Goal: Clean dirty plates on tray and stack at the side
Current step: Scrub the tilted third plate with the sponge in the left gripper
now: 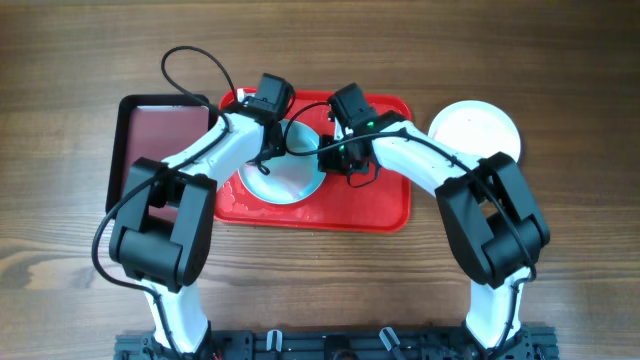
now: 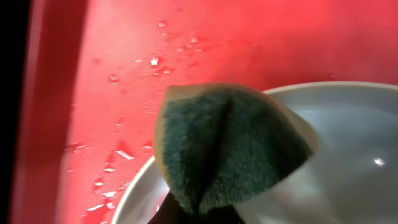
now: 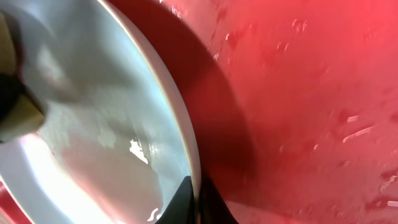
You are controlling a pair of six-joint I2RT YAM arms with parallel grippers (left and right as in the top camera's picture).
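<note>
A pale plate [image 1: 290,175] sits on the bright red tray [image 1: 380,205], tilted up at its right rim. My right gripper [image 1: 330,158] is shut on that rim; in the right wrist view [image 3: 198,208] its two dark fingers pinch the plate's edge [image 3: 124,124]. My left gripper [image 1: 268,150] is shut on a dark green sponge with a yellow edge [image 2: 230,143] and holds it over the plate's inside [image 2: 348,155]. More clean plates [image 1: 475,130] are stacked on the table to the right of the tray. The plate looks wet, with no red smear in sight.
A smaller dark maroon tray [image 1: 160,140] with a black rim lies left of the red tray. Water drops are scattered on the red tray floor [image 2: 124,81]. The arm bases stand at the table's front edge [image 1: 330,345].
</note>
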